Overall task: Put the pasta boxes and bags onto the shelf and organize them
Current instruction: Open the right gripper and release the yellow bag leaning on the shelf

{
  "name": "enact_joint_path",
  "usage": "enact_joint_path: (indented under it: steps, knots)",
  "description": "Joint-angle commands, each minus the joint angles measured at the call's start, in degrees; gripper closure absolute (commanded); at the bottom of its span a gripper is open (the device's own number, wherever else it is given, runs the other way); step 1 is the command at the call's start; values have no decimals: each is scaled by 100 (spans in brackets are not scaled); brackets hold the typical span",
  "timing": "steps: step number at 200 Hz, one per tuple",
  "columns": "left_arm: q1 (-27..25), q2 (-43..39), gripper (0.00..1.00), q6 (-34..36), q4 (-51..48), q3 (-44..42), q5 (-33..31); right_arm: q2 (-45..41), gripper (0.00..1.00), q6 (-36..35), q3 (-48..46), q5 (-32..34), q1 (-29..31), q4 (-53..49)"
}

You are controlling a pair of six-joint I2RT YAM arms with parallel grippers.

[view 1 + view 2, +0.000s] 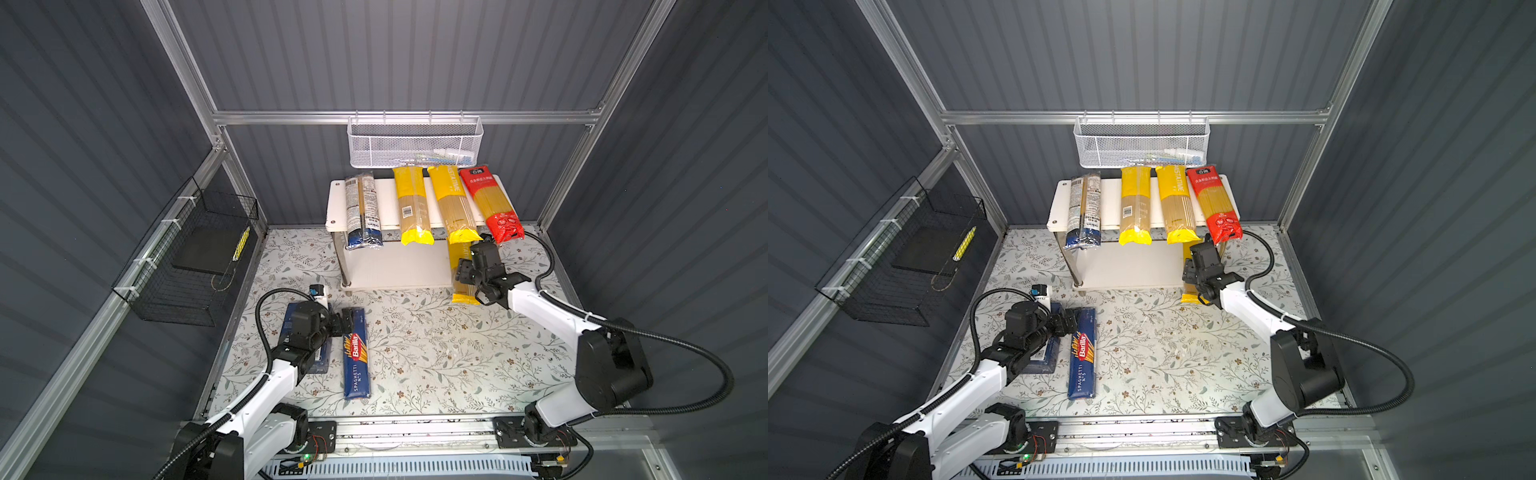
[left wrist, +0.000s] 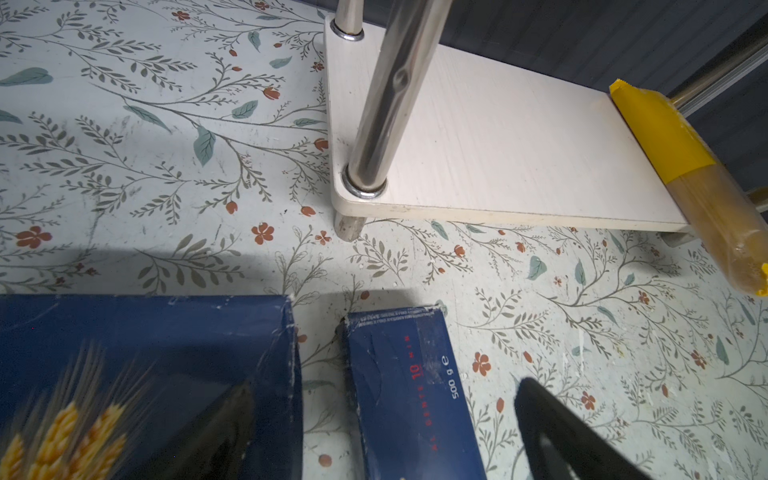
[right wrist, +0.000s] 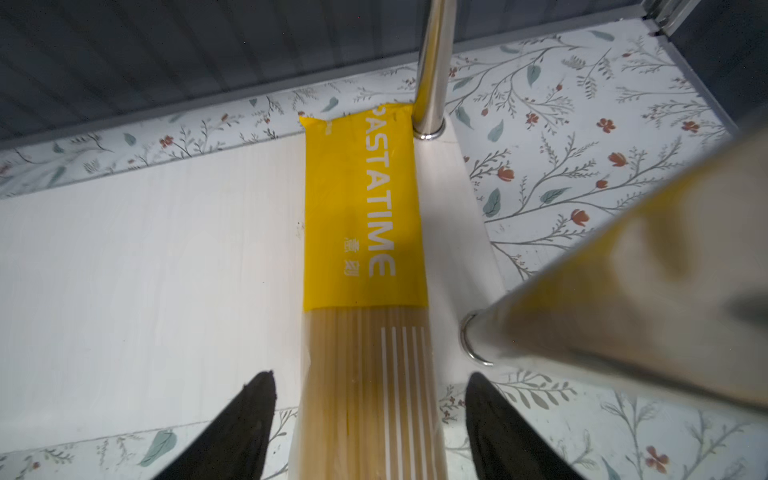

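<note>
At the right jaws: released, spread to either side of the long yellow-topped "PASTATIME" spaghetti bag (image 3: 365, 249), with a gap on each flank. Ahead of them, lying lengthwise on the white lower board (image 3: 145, 270) of the two-tier chrome-legged shelf (image 1: 384, 199), close against a chrome tube leg (image 3: 432, 62); beneath them, sticking out past the board's front edge over the floral counter (image 1: 415, 353). Judged a put-down on the lower tier. Best to draw straight back and up, clear of the film and of the nearer leg (image 3: 623, 291).

At the left jaws: likewise unclenched, astride the far end of the long narrow dark blue cardboard spaghetti box (image 2: 407, 395), just beside the wider dark blue box (image 2: 145, 332). Centre on the narrow sides before closing.

Well above and beyond the right jaws, on the top board: a red bag (image 1: 490, 203), two yellow bags (image 1: 411, 208), a clear blue-ended bag (image 1: 362, 212).
</note>
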Motion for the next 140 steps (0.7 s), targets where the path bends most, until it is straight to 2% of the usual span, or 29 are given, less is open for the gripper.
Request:
enact_joint_path:
  steps: [1,43,58,79,106,140]
  knots:
    - [-28,-90,1,39,34,-35,-5,-433,24,262,-425,-60,35,-147]
    - [-28,-111,1,48,11,-40,-16,-1671,19,602,-1293,-845,290,-644]
    - [-28,-114,1,49,18,-44,-22,-2135,18,786,-1691,-1447,334,-585]
    - [-28,-114,1,48,18,-35,11,-2705,17,1037,-2067,-1696,376,-523]
    - [-32,-115,1,47,36,-49,30,-2749,15,1164,-2269,-1723,375,-345]
    - [-28,-114,1,46,5,-44,-18,-2223,13,1364,-2207,-2258,353,290]
